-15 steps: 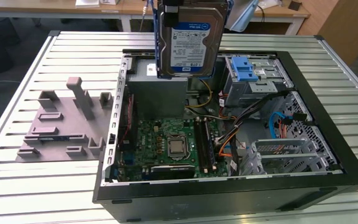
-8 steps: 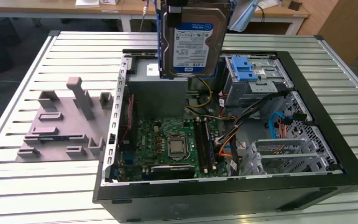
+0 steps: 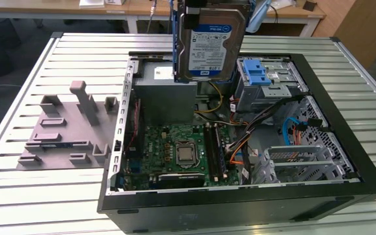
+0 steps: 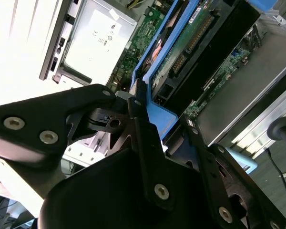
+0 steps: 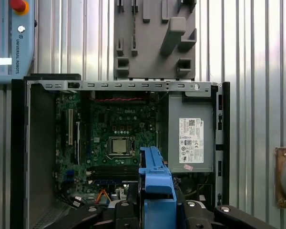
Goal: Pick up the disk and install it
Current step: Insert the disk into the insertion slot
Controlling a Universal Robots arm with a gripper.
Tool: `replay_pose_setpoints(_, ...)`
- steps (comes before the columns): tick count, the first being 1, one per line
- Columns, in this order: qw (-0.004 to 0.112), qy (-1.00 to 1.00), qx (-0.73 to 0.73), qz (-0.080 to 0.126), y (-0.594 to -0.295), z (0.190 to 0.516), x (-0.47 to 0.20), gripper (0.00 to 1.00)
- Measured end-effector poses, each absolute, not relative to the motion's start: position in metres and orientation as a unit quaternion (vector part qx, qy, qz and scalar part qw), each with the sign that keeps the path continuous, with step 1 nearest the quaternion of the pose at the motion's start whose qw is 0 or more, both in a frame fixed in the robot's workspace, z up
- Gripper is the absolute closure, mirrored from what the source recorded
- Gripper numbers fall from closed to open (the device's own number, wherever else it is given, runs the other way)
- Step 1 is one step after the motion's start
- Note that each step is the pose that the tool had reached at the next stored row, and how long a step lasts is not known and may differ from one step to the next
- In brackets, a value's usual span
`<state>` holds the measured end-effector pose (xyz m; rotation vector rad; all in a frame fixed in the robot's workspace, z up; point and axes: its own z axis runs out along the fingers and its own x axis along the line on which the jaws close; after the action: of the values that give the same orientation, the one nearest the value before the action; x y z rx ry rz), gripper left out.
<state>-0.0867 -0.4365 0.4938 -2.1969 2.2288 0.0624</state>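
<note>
The disk [image 3: 211, 44], a silver hard drive with a blue-and-white label and a blue frame along its edges, hangs upright above the back of the open computer case [image 3: 344, 142]. In the second wrist view my gripper [image 4: 164, 129] is shut on the disk's blue frame [image 4: 152, 67], with a black finger [image 4: 139, 129] pressed against its edge. The disk's green circuit side [image 4: 193, 40] faces that camera. In the first wrist view the blue frame [image 5: 155, 176] sticks out from my gripper [image 5: 155, 212] over the motherboard [image 5: 114, 138].
Inside the case sit a grey metal box with a white sticker [image 3: 165, 90], a grey cage with a blue latch [image 3: 263, 78], and loose cables [image 3: 240, 147]. A grey fixture plate [image 3: 70, 127] lies on the slatted metal table [image 3: 44, 196] at the exterior view's left.
</note>
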Motion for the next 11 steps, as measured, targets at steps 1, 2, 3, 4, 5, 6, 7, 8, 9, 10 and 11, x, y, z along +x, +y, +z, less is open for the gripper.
replay_pose_setpoints(1, 0.006, 0.712, -0.702, 0.020, -0.437, 0.494, -0.085, 0.64)
replay_pose_setpoints(2, 0.006, 0.712, -0.702, 0.020, -0.437, 0.494, -0.084, 0.64)
replay_pose_setpoints(3, 0.006, 0.712, -0.702, 0.020, -0.437, 0.493, -0.083, 0.64)
replay_pose_setpoints(4, 0.006, 0.712, -0.702, 0.020, -0.437, 0.493, -0.083, 0.64)
replay_pose_setpoints(5, 0.006, 0.712, -0.702, 0.020, -0.438, 0.493, -0.083, 0.64)
replay_pose_setpoints(6, 0.006, 0.712, -0.702, 0.020, -0.440, 0.493, -0.083, 0.64)
replay_pose_setpoints(7, 0.006, 0.712, -0.702, 0.020, -0.442, 0.493, -0.083, 0.64)
replay_pose_setpoints(8, 0.006, 0.712, -0.702, 0.020, -0.445, 0.493, -0.083, 0.64)
replay_pose_setpoints(9, 0.006, 0.712, -0.702, 0.020, -0.448, 0.493, -0.083, 0.64)
replay_pose_setpoints(10, 0.006, 0.712, -0.702, 0.020, -0.452, 0.493, -0.083, 0.64)
replay_pose_setpoints(11, 0.006, 0.712, -0.702, 0.020, -0.455, 0.493, -0.083, 0.64)
